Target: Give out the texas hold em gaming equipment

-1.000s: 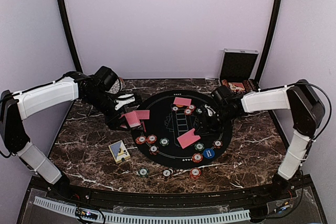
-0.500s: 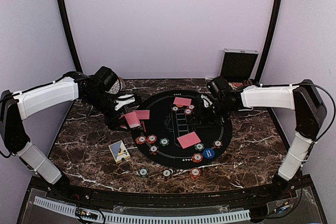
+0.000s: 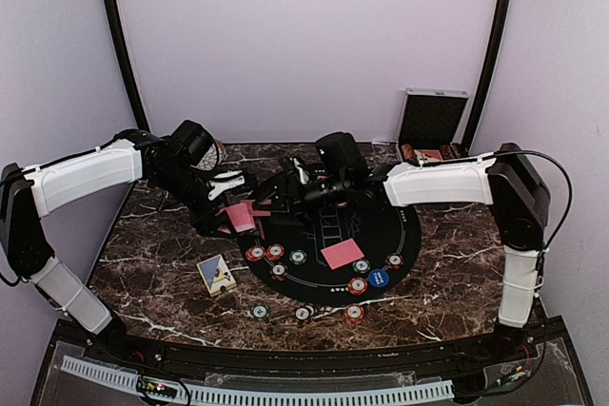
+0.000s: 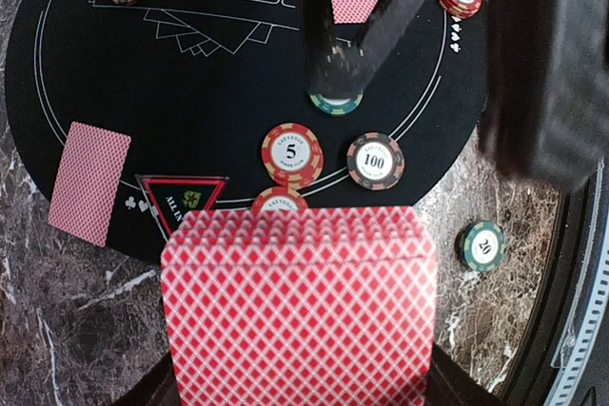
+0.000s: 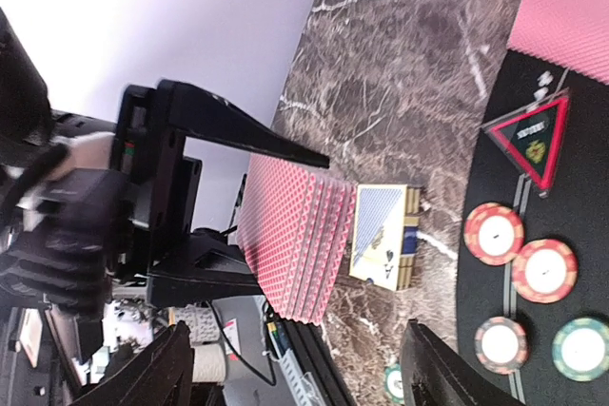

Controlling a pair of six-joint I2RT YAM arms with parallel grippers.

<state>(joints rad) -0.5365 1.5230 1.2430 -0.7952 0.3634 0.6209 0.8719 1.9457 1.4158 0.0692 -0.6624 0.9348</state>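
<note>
Holding the deck [image 4: 300, 306] in left gripper [image 3: 228, 208], fingers clamped on its near end, red backs up, cards stepped into a slight fan. Probably so the top card's edge sticks out for a clean pinch. Parked at the left rim of the black mat [image 3: 400, 225], off the table, within the other arm's reach.

Reaching across with right gripper [image 5: 295, 330], fingers wide apart, nothing between them, lined up on the fan but not touching yet. Looks like a card pick-off for the next deal.

Already down: single cards on the mat [image 3: 343, 254], face-down, spread to separate seats; chips [image 4: 291, 151] in small groups along the mat's near rim, a few on the marble. Blue-and-yellow card box [image 3: 217, 274] left beside the mat, out of the way.

Risk: dragging two cards off the fan.
</note>
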